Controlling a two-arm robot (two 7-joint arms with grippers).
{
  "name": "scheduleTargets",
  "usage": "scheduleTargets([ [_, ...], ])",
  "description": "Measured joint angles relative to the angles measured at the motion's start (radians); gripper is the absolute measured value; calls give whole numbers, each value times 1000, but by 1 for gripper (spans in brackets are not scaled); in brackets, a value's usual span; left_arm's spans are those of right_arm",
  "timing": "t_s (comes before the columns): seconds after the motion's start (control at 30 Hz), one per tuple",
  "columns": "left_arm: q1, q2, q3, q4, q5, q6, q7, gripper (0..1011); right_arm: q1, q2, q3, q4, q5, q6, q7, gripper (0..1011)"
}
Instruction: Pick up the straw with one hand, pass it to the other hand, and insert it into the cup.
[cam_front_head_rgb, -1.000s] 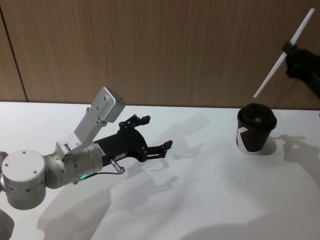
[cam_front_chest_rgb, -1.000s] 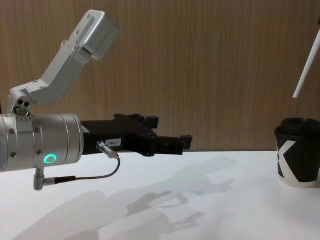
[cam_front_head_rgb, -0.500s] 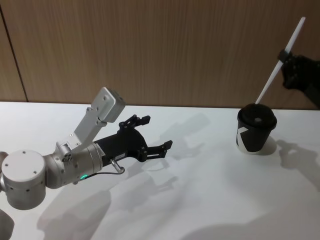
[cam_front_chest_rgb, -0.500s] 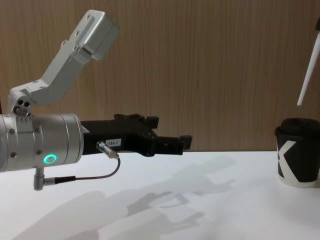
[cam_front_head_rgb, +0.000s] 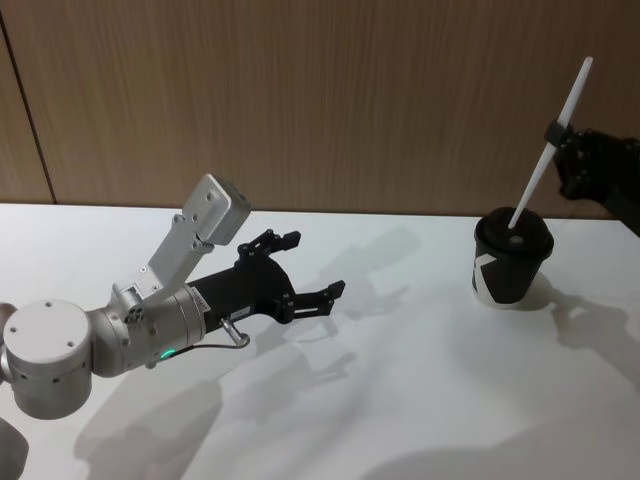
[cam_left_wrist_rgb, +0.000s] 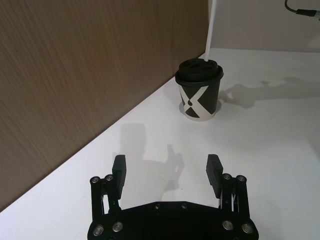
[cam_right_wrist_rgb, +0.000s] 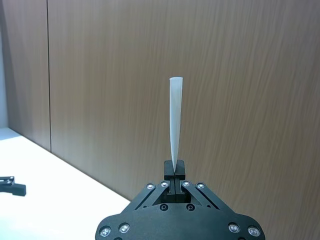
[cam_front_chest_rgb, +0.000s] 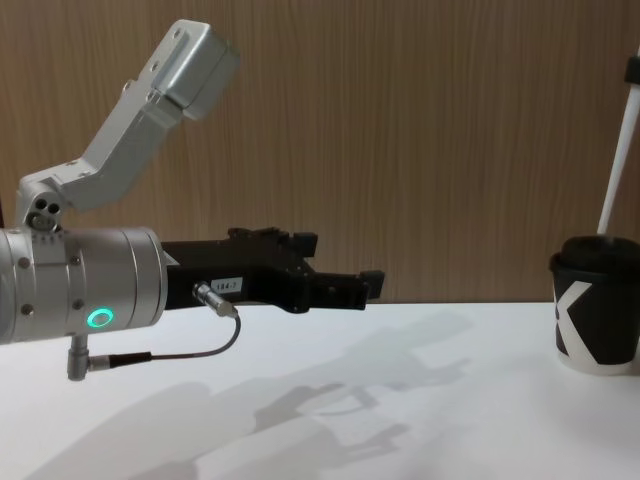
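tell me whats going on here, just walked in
The right pincer is shut on a white straw and holds it tilted, with the lower tip at the lid of the black cup on the white table. Whether the tip has entered the lid opening cannot be told. The left pincer hovers open and empty above the table, well to the left of the cup, so the handover looks done.
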Motion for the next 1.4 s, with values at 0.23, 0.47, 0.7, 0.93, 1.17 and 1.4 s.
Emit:
scheduleTargets([
  [0.23,0,0,0,0,0,0,0,1002,-2,8,2,-2,-11,4,12,0],
  [0.47,0,0,0,0,0,0,0,1003,0,11,3,2,-22,8,18,0],
  [0.7,0,0,0,0,0,0,0,1003,6,11,2,17,-31,12,21,0],
  [0.93,0,0,0,0,0,0,0,1002,15,3,0,36,-38,12,23,0],
  [1.17,0,0,0,0,0,0,0,1003,25,-8,-1,60,-44,11,23,0],
  [1.4,0,0,0,0,0,0,0,1003,36,-19,-1,88,-48,8,23,0],
])
